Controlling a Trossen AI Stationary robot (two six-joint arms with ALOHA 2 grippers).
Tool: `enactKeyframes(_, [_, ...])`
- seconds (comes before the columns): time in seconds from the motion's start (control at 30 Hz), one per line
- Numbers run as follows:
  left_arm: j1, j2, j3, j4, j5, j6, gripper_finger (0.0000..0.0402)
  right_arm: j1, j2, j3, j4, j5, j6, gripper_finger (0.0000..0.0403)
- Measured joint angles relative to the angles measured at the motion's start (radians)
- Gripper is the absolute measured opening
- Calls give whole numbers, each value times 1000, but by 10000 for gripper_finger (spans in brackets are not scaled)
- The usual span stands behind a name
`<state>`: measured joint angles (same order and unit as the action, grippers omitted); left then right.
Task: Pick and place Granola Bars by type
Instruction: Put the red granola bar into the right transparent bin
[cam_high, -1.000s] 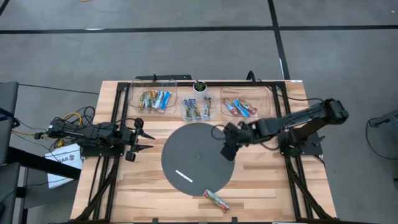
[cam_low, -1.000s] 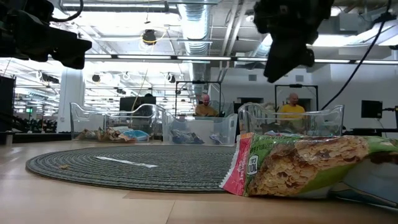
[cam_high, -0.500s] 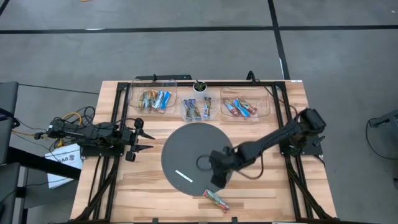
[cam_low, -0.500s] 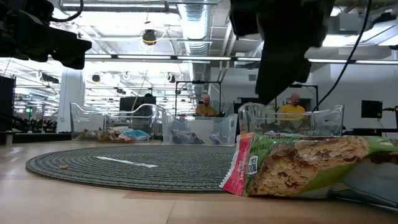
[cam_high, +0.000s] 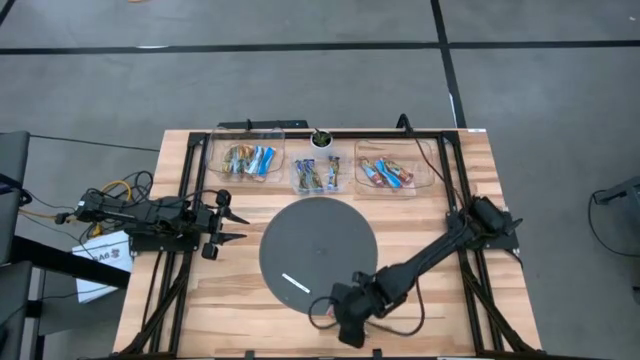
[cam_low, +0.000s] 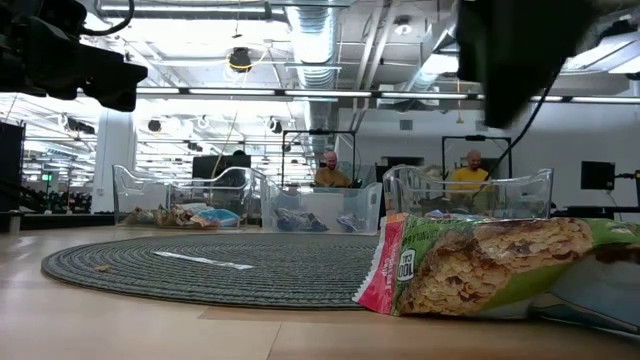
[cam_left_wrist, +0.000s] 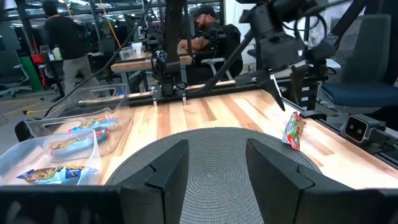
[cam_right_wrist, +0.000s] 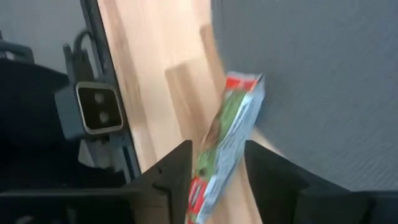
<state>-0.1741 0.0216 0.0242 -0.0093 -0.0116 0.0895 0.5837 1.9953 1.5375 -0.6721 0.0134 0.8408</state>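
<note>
Hovering released, right claw (cam_right_wrist: 214, 165) straddles green granola bar (cam_right_wrist: 225, 140), fingers flanking its length.

left arm (cam_high: 150, 218): waiting, fingers (cam_left_wrist: 166, 171) apart | right arm (cam_high: 420, 265): outstretched, fingers (cam_right_wrist: 176, 171) apart

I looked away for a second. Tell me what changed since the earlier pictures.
The right arm swung from near the far bins across the mat toward the table's near edge; its end effector now hangs over the loose bar, fingers open either side of it, not gripping yet. Unchanged: the bar, the white strip, the three bins and their contents, and the left end effector, parked open at the left.
</note>
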Motion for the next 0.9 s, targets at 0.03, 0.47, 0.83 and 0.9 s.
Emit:
enactKeyframes(0.03, [0, 0, 0, 0, 0, 0, 154, 8, 13, 17, -19, -9, 11, 141])
enactKeyframes(0.47, [0, 0, 0, 0, 0, 0, 154, 45, 90, 38, -48, -54, 130, 230])
enactKeyframes(0.83, [0, 12, 0, 3, 2, 0, 154, 33, 168, 48, -5, -91, 128, 224])
enactKeyframes(0.9, [0, 11, 0, 2, 2, 0, 154, 33, 178, 44, -11, -91, 124, 224])
